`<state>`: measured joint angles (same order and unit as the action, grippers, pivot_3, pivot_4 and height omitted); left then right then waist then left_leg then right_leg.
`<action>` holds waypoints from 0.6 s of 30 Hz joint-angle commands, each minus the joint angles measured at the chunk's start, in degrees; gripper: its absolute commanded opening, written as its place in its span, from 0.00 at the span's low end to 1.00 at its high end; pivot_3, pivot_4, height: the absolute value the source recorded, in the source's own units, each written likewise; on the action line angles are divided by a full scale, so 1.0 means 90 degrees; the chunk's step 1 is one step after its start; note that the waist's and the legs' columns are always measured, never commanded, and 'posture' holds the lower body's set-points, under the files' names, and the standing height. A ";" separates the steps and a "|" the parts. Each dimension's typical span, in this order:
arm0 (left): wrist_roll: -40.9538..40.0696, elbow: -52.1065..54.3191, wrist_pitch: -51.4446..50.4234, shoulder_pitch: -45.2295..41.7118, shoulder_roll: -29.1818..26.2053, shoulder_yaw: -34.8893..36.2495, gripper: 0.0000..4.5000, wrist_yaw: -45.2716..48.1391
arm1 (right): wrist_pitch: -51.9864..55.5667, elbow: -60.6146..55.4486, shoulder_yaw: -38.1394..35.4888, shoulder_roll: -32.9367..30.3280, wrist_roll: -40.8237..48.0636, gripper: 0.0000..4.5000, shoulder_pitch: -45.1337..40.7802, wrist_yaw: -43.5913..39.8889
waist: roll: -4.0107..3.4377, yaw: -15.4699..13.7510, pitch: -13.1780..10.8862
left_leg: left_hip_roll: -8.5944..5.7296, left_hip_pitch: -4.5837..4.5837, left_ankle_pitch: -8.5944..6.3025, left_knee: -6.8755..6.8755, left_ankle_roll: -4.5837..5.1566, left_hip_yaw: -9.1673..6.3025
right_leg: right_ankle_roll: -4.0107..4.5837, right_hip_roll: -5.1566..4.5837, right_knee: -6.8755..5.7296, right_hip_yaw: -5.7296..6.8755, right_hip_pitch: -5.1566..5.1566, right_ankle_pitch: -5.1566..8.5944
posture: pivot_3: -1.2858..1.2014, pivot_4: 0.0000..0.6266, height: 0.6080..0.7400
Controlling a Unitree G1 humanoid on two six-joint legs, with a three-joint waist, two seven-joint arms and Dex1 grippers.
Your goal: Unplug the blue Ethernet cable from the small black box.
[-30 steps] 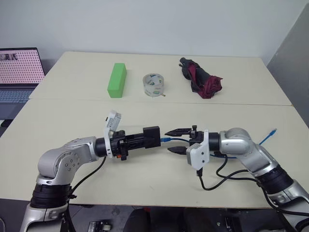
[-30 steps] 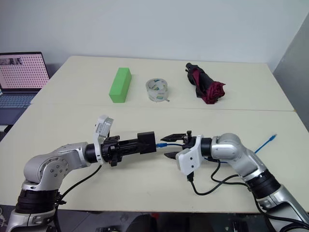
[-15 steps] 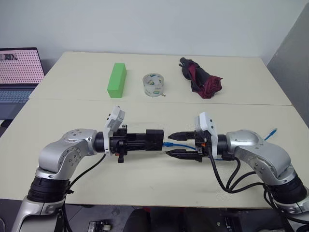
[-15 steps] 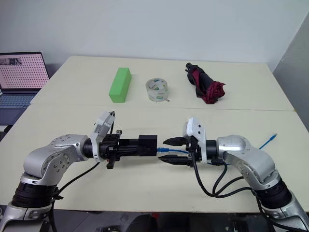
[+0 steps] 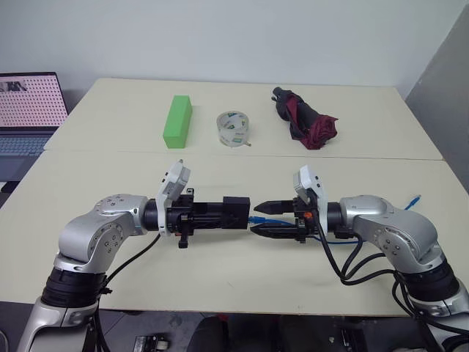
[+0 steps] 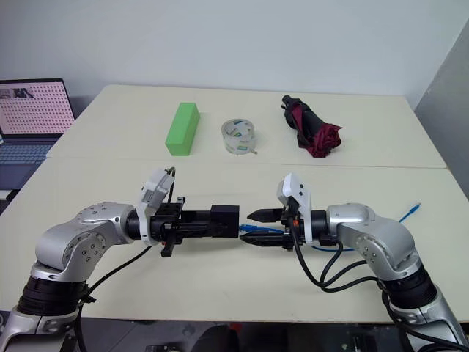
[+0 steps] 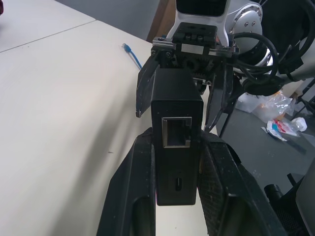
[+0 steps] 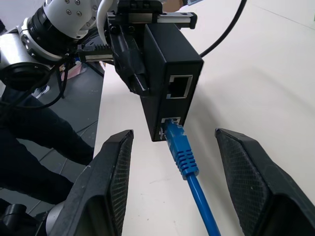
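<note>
Pale cream table [image 5: 220, 286] under a plain light wall, laptop [image 5: 26, 110] cut off at the left edge. Matte small black box [image 8: 167, 83] clamped tight between the left gripper [image 7: 177, 162] fingers, above the table. Rubbery blue Ethernet cable [image 8: 184, 157] plugged into the lower port, between the wide-apart fingers of the right gripper [image 8: 184, 172], untouched. Far cable tip [image 5: 415, 198] lying near the table's right edge.

a matt black plastic finish is shown by the small black box [image 8: 170, 73]. the blue ethernet cable [image 8: 189, 169] looks smooth and rubbery. textured black pads are carried by the fingers [image 8: 115, 177]. the worktop [image 5: 220, 286] appears matt cream.
</note>
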<state>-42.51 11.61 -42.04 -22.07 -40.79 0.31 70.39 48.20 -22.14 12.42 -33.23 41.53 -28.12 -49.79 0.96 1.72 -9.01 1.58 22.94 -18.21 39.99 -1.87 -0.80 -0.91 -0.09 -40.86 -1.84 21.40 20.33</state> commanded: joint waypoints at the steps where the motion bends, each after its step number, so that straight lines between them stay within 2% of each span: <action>1: -0.0011 0.0210 0.0105 -0.0017 -0.0009 0.0046 0.17 -0.0030 | -0.0005 -0.0089 -0.0048 0.0052 0.0000 0.54 -0.0139 -0.0075 | 0.0000 0.0000 0.0000 | 0.0000 0.0000 0.0000 0.0000 0.0000 0.0000 | 0.0000 0.0000 0.0000 0.0000 0.0000 0.0000 | 0.52 0.24 1.00; 3: -0.0011 0.0209 0.0110 -0.0008 0.0000 0.0050 0.17 -0.0045 | -0.0016 -0.0072 -0.0016 0.0058 -0.0040 0.50 -0.0157 -0.0091 | 0.0000 0.0001 0.0000 | 0.0000 0.0000 0.0000 0.0000 0.0000 0.0000 | 0.0000 0.0000 0.0000 0.0000 0.0000 0.0000 | 0.52 0.24 1.00; 13: -0.0085 0.0291 0.0091 0.0019 0.0027 0.0054 0.17 -0.0098 | -0.0043 -0.0052 0.0065 0.0040 -0.0236 0.01 -0.0182 -0.0241 | 0.0000 0.0000 0.0000 | 0.0000 0.0000 0.0000 0.0000 0.0000 0.0000 | 0.0000 0.0000 0.0000 0.0000 0.0000 0.0000 | 0.52 0.24 1.00; 18: -0.0082 0.0333 0.0109 0.0005 0.0031 -0.0007 0.17 -0.0035 | -0.0068 0.0036 0.0099 0.0052 -0.0320 0.01 -0.0260 -0.0330 | 0.0000 0.0000 0.0000 | 0.0000 0.0000 0.0000 0.0000 0.0000 0.0000 | 0.0000 0.0000 0.0000 0.0000 0.0000 0.0000 | 0.52 0.24 1.00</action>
<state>-42.51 12.17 -42.02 -21.57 -40.74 0.29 69.44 48.10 -21.50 12.66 -32.90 39.00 -29.07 -51.64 0.96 1.72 -9.01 1.59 22.93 -18.21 39.99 -1.87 -0.80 -0.91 -0.09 -40.86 -1.84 21.41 20.33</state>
